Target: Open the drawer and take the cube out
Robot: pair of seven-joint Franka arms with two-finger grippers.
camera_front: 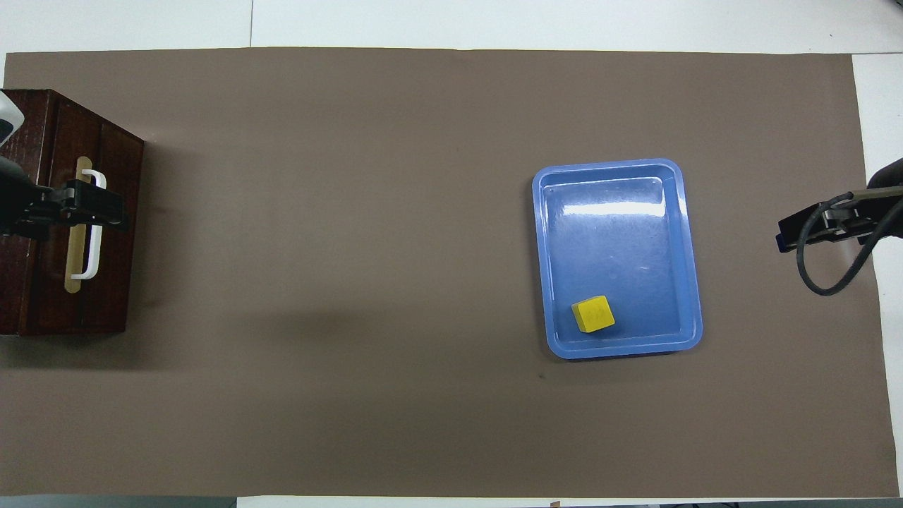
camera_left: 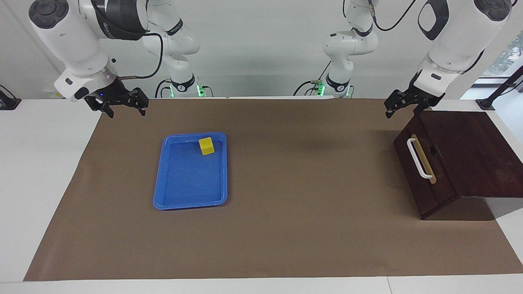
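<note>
I see the small yellow cube in the blue plastic tray, dark wooden drawer shut; left gripper & right gripper both released, raised over the counter

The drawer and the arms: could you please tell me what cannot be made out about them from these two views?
- Drawer: shut, so both views hide its inside behind the dark front.
- Cabinet, overhead view: the picture's edge cuts off its body.
- Left gripper, overhead view: it covers part of the white handle; contact is unreadable there.
- Right gripper, overhead view: the picture's edge cuts off the arm behind it.
</note>
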